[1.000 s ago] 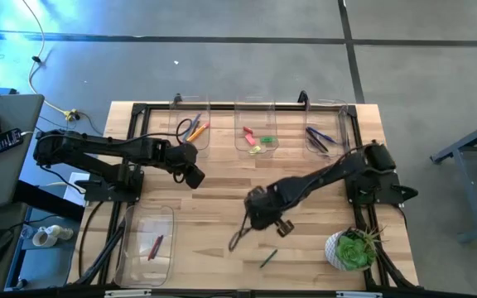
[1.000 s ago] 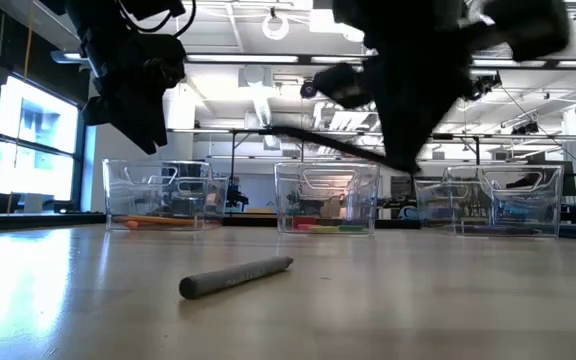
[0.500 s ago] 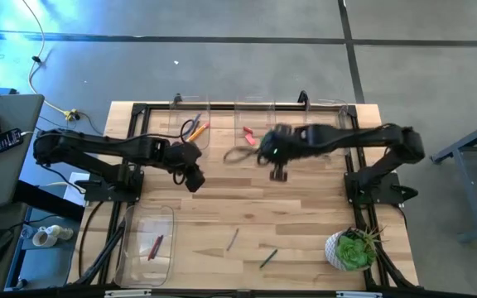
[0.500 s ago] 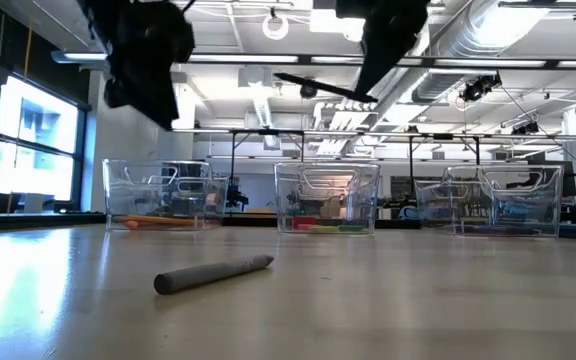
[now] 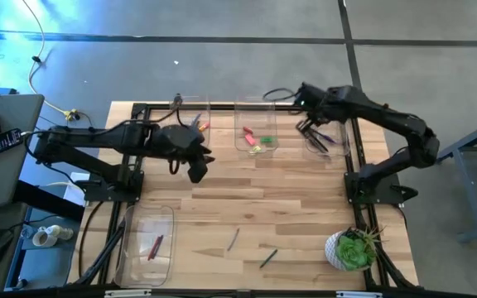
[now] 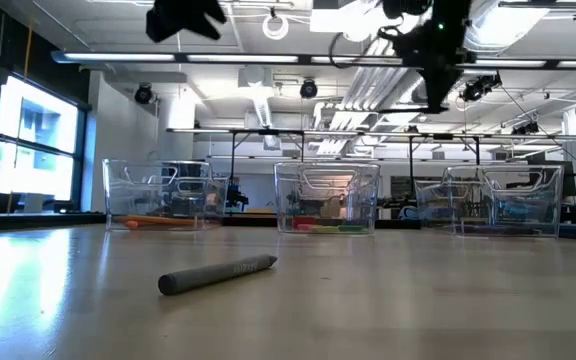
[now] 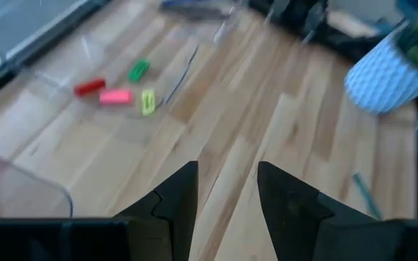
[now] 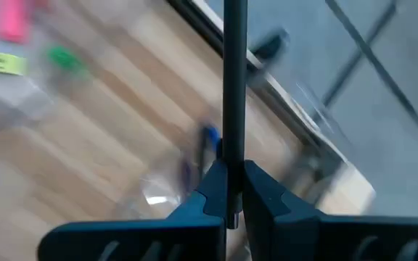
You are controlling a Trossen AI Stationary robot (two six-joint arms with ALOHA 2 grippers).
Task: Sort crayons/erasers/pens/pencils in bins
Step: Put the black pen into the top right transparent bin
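1. The right pincer (image 5: 303, 98), upper middle of the high view, is pinching a slim dark pen (image 8: 234, 80) near one end, above the far right bin (image 5: 328, 132).
2. That pen looks light, rigid and smooth; held so far from its middle, it could swivel.
3. The left pincer (image 5: 195, 165), fingers spread and empty, hangs left of centre.
4. Loose sticks (image 5: 233, 240) lie on the surface, lower centre; I would grip them mid-shaft.
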